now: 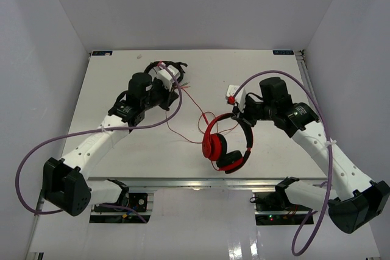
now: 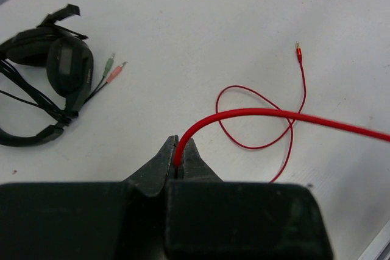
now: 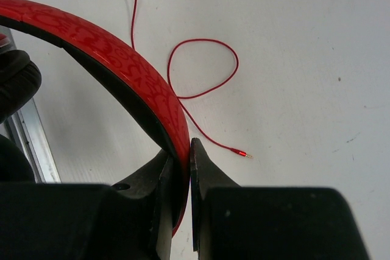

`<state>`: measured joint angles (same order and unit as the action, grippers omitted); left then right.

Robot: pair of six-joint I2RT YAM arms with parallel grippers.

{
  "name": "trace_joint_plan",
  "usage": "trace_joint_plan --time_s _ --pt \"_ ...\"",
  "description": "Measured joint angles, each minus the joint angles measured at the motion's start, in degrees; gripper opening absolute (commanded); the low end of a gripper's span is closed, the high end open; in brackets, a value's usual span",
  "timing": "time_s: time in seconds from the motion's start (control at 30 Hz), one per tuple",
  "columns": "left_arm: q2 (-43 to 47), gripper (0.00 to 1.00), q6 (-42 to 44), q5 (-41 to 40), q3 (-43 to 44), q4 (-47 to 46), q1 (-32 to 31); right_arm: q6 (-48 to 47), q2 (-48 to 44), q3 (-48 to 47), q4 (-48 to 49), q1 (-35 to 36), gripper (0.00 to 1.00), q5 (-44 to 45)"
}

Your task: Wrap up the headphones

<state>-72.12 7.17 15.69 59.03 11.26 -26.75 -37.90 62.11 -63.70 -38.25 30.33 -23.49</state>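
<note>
Top external view: found the headphones (image 1: 226,144) at about 4 o'clock from the middle of the table (image 1: 274,65), earcups toward 6 o'clock, headband (image 1: 222,119) toward 12. Right wrist view: saw the right gripper (image 3: 184,147) clamped on that red headband, fingers narrow, one on each face. Left wrist view: saw the left gripper (image 2: 181,144) pinched almost shut on the thin red cable (image 2: 256,112), with a slack loop and the plug (image 2: 298,47) lying at 1 o'clock and the black headphones (image 2: 49,77) at 10 o'clock. Reached inward from 7 and 5 o'clock, elbows bent, wrists tipped down.
</note>
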Motion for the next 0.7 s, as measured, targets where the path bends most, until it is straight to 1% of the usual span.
trace_joint_plan --time_s 0.1,0.27,0.53,0.7 --pt "0.00 0.01 -2.11 1.91 -3.55 -1.96 0.00 2.11 1.80 -3.26 -0.14 -2.70 0.08 -4.73" --pt "0.73 0.03 -6.83 6.50 -10.12 -9.35 0.00 7.36 6.58 -9.01 -0.76 -8.80 0.08 -13.19" --pt "0.80 0.04 -15.00 12.27 -18.97 -23.57 0.00 17.67 12.19 -18.52 0.29 -14.76 0.08 -20.95" --pt "-1.54 0.04 -18.97 14.97 -22.06 -31.54 0.00 23.83 12.38 -20.49 2.26 -16.80 0.08 -23.37"
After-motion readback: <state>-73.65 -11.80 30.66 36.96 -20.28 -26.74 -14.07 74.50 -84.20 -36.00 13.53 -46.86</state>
